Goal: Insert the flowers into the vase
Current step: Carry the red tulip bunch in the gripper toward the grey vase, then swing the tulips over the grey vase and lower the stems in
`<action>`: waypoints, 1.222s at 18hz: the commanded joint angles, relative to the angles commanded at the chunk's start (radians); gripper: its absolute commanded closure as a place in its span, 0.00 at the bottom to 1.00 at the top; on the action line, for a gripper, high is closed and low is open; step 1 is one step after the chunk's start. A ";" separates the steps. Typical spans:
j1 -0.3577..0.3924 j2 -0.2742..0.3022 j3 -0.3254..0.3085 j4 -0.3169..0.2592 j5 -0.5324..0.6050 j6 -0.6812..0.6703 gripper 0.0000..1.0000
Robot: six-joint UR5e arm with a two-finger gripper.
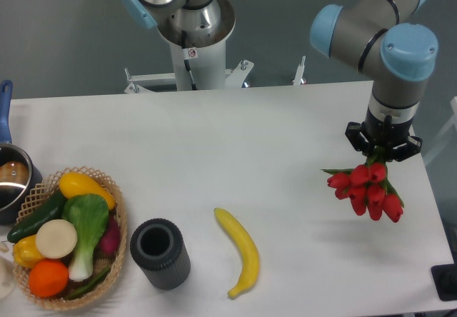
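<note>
Vase: the vase [160, 253] stands near the front edge of the table [235, 138], just right of the basket [71, 245]; its round mouth is open and nothing shows inside it.
Banana: a banana [239, 251] lies on the table to the right of the vase, apart from it.
Basket contents: mixed produce fills the basket; none of it belongs to the task.
Pot: a metal pot [11, 181] with a blue handle sits at the left edge, behind the basket.
Flowers: the flowers [368, 188] hang at the right side of the table, lifted clear of the surface judging by the shadow below, buds pointing down and stems up; well apart from the vase.
Gripper: the gripper [382, 148] points straight down and is closed on the green stems directly above the buds.
Arm pose: the wrist is vertical over the right side of the table; the elbow rises toward the top right of the view.
Progress: the pick appears done. Transport across to the vase, reorientation so the stems lead, and insertion are left.
</note>
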 joint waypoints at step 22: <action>-0.126 0.160 -0.018 0.179 -0.779 -0.382 1.00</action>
